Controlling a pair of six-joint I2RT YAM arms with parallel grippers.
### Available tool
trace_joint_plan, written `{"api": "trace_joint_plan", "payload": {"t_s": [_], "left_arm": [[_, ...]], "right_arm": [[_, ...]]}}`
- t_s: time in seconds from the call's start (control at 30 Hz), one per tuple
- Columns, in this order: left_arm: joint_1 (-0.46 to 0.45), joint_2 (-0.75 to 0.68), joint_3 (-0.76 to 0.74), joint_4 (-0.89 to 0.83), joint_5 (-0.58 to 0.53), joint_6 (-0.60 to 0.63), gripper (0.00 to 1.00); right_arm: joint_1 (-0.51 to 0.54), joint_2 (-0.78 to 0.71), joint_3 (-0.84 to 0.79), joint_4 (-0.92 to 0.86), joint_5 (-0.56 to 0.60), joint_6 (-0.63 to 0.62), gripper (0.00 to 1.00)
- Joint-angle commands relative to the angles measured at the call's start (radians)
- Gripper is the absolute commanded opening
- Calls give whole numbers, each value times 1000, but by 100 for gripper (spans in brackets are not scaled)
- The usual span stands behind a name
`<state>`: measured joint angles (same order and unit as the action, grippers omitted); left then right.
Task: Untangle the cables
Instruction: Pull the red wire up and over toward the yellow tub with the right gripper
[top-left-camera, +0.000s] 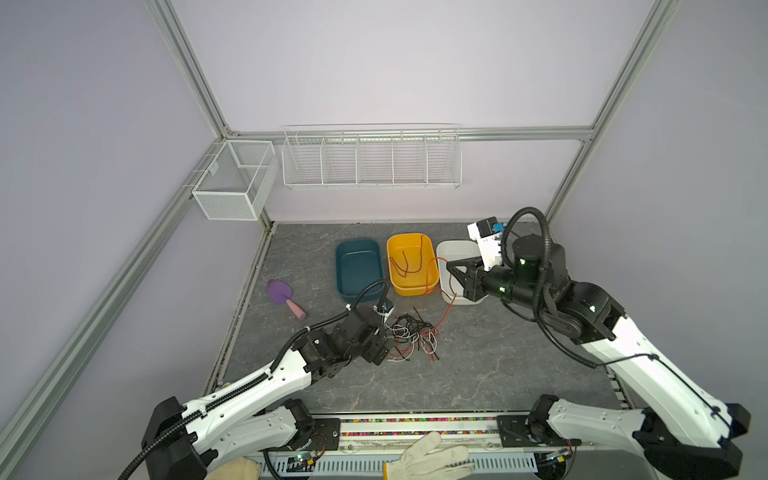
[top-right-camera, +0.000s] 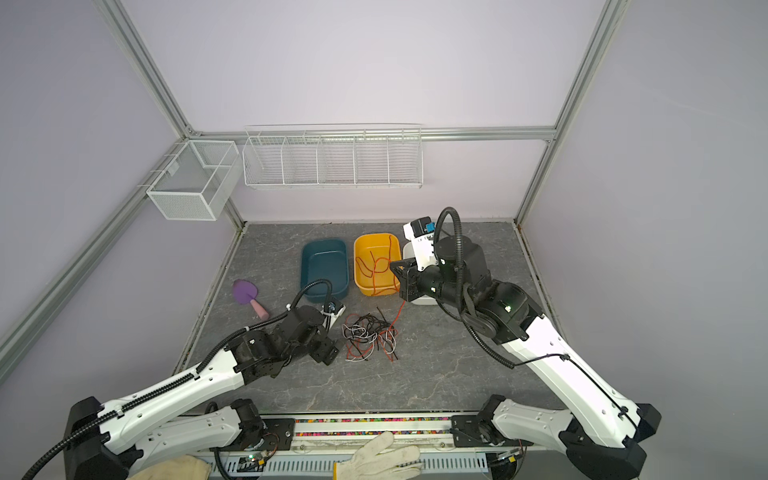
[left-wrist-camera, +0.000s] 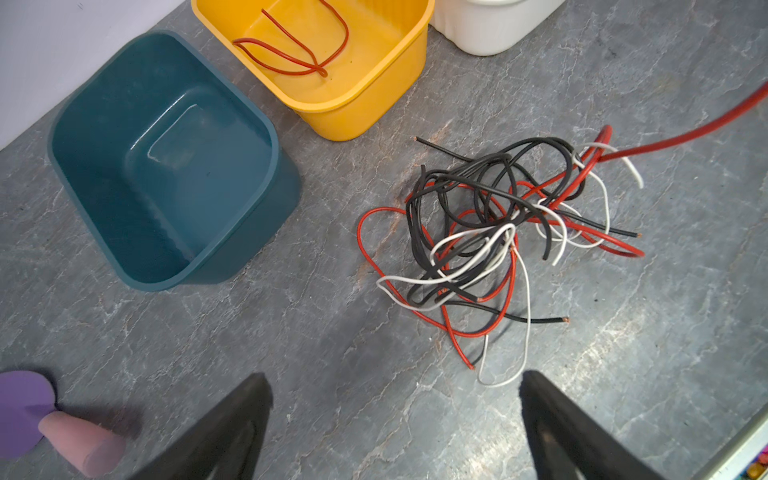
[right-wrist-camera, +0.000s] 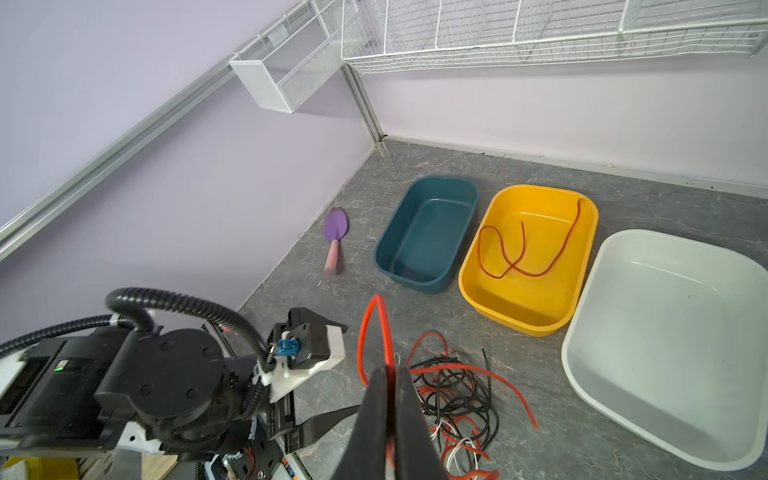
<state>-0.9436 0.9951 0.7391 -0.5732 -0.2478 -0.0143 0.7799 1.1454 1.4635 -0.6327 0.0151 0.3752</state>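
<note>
In both top views the cables (top-left-camera: 411, 338) (top-right-camera: 370, 336) lie in a red, black and white tangle on the table (top-left-camera: 498, 374), in front of the yellow bin (top-left-camera: 411, 289). The left gripper (top-left-camera: 380, 347) (top-right-camera: 332, 351) sits low just beside the heap. The right gripper (top-left-camera: 451, 269) (top-right-camera: 397, 270) is raised near the white bin (top-left-camera: 457, 249), and a red cable (top-left-camera: 449, 309) runs from it down to the heap. In the left wrist view the left gripper (left-wrist-camera: 395, 415) has its fingers (left-wrist-camera: 232, 428) spread wide and holds nothing; the tangle (left-wrist-camera: 490, 232) lies just ahead of them, with the teal bin (left-wrist-camera: 266, 232), the yellow bin (left-wrist-camera: 365, 108) holding a loose red wire (left-wrist-camera: 291, 50), and a trowel (left-wrist-camera: 62, 432) around it. In the right wrist view the right gripper (right-wrist-camera: 388, 374) has its fingers pressed together on the red cable (right-wrist-camera: 374, 328), which loops above them, with the tangle (right-wrist-camera: 453, 399) below.
</note>
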Motion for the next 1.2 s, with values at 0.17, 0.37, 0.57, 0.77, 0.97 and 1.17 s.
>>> {"api": "trace_joint_plan", "payload": {"t_s": [0.17,0.37,0.57,0.77,0.97,1.17], "left_arm": [[-4,-29,-21,10,-16,13,94],[-4,-20,-20,10,-13,16,94],[-4,-23,-20,10,-15,16,94],[-4,-32,-24,10,-18,19,93],[-4,-48,-26,18,-13,23,93],[-4,-72,-40,31,-9,35,93]], "right_arm": [[-27,53,222,-62,-34,-9,7],[-26,68,332,-85,-95,8,7],[-35,87,340,-91,-75,-22,7],[-103,150,292,-53,-144,-13,7],[-152,208,276,-20,-167,-28,7],[-201,286,270,-4,-160,-42,7]]}}
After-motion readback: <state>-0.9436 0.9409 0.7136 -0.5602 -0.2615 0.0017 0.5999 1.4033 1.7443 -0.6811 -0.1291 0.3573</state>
